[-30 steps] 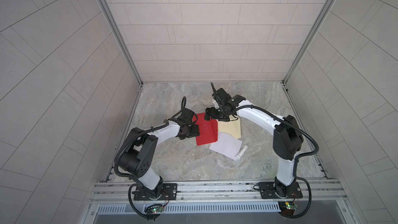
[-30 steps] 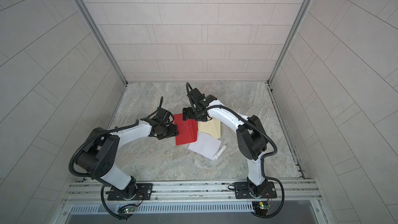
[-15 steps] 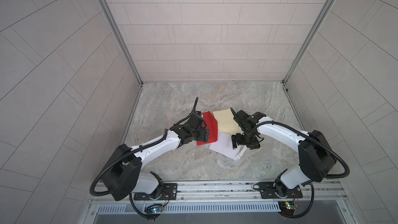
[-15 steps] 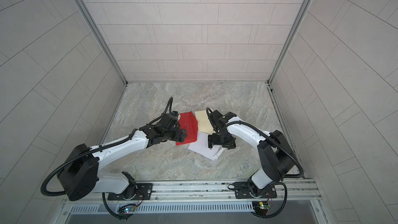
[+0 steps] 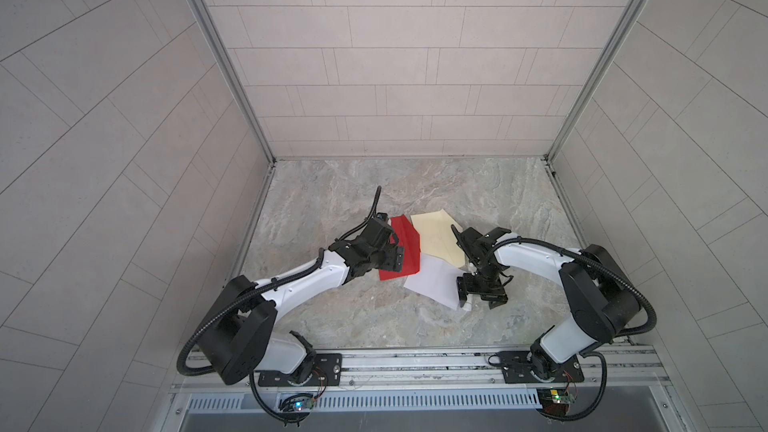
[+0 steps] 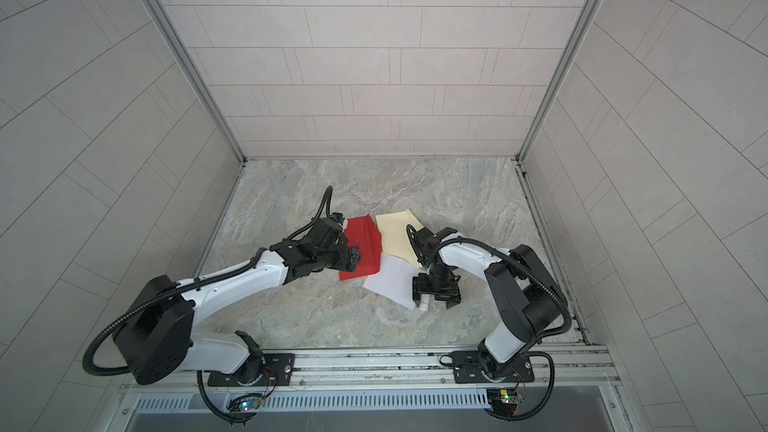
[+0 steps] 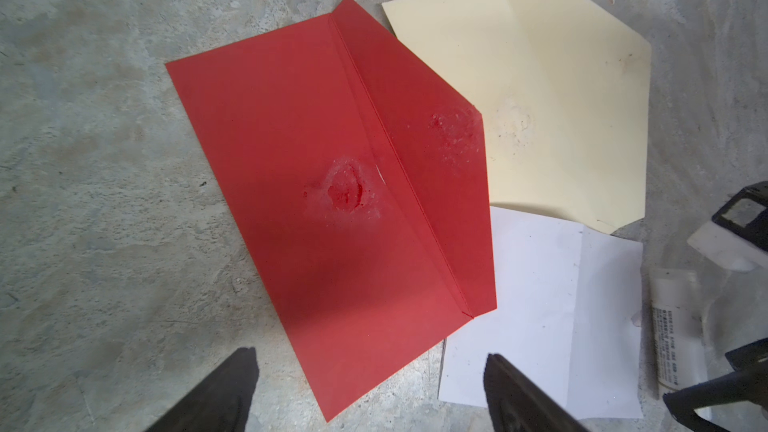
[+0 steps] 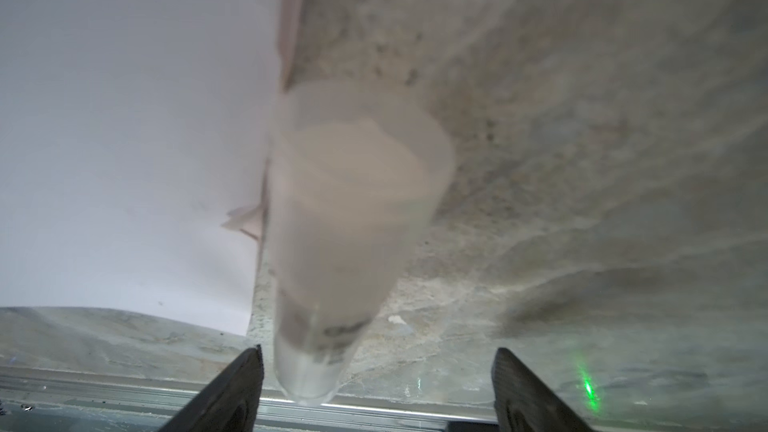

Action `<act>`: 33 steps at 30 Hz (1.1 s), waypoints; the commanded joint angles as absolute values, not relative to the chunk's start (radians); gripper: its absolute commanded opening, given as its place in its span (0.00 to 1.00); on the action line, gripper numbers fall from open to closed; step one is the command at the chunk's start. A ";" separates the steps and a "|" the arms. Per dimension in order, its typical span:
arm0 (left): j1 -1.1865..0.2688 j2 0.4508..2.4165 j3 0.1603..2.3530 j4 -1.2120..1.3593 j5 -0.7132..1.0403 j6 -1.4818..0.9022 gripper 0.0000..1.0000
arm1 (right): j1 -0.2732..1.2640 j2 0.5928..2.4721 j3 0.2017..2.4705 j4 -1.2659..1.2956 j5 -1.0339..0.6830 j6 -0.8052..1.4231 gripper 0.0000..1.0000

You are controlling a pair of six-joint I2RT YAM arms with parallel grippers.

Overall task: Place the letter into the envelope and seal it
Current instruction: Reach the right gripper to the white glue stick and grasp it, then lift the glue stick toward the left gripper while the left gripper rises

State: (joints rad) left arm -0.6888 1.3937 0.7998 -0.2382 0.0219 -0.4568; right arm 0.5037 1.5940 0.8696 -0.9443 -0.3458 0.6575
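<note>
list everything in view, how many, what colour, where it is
red envelope: 1, red, flap open, mid-table, overlapping the cream one and the sheet
cream envelope: 1, cream, flap open, beside the red one, farther from the arm bases
white sheet: 1, white, partly under both envelopes
glue tube: 1, whitish, lying on the table at the sheet's edge
table: 1, grey marble
walls: 3, pale tile, around the table
left claw: 1, black, open, above the red envelope
right claw: 1, black, open, straddling the glue tube

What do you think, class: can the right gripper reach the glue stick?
Probably yes: the right gripper is open astride the glue stick, which lies beside the letter with nothing covering it.
</note>
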 commanded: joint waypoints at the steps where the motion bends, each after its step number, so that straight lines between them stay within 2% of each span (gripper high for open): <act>1: -0.692 1.410 0.808 -0.224 0.029 -0.478 0.92 | 0.490 1.571 0.853 -0.958 -0.273 0.661 0.82; 5: -0.692 1.419 0.822 -0.218 0.042 -0.490 0.92 | 0.485 1.565 0.838 -0.933 -0.260 0.654 0.63; 12: -0.680 1.462 0.863 -0.149 0.217 -0.548 0.89 | 0.486 1.524 0.823 -0.894 -0.278 0.628 0.10; 14: -0.678 1.484 0.888 -0.132 0.296 -0.543 0.89 | 0.485 1.481 0.839 -0.882 -0.285 0.616 0.01; 19: -0.644 1.556 0.984 -0.067 0.533 -0.605 0.85 | 0.487 1.377 0.931 -0.782 -0.295 0.586 0.00; 25: -0.625 1.587 1.055 0.096 0.731 -0.719 0.86 | 0.491 1.375 1.031 -0.607 -0.391 0.572 0.00; 29: -0.625 1.568 1.059 0.114 0.791 -0.766 0.87 | 0.504 1.379 1.057 -0.514 -0.489 0.564 0.00; 33: -0.619 1.526 1.027 0.106 0.759 -0.773 0.85 | 0.524 1.373 1.063 -0.463 -0.611 0.533 0.00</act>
